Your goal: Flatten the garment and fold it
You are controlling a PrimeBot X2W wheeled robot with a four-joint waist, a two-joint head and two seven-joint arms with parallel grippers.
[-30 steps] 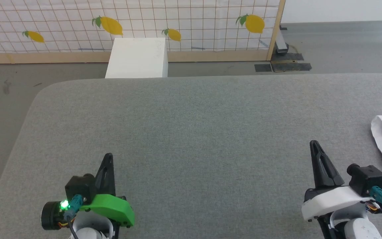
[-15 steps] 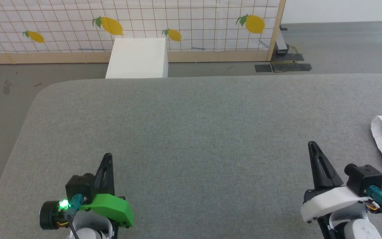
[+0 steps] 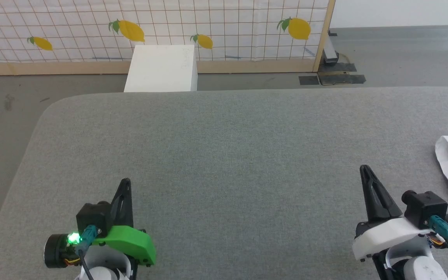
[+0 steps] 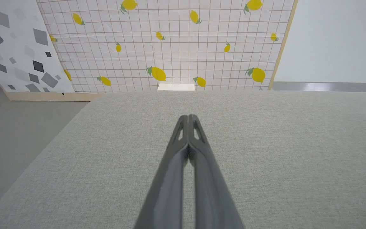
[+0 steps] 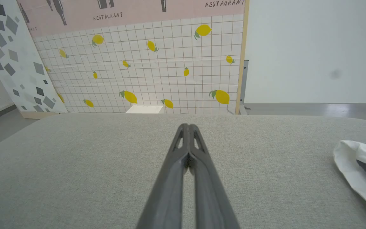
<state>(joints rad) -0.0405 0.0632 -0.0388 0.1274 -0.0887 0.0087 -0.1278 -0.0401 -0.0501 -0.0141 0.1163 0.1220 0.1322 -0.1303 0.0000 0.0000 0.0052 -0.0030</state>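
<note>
I'm in a robot test lab: grey padded table [image 3: 224, 147] on bare grey floor [image 3: 403, 50], lemon-print panel [image 3: 228, 23] and RESTAURANT poster board [image 5: 138, 12] stood up as backdrops.

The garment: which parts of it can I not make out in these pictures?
- Head view: the garment is cut off by the right edge; a white fold and a dark patch show.
- Right wrist view: the garment runs past the right and bottom edges.
- Flat or crumpled overall: cannot tell.

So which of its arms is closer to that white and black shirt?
The right. The right fingers are just left of the shirt, close but apart from it. The left fingers are far off, across the grey surface.
</note>
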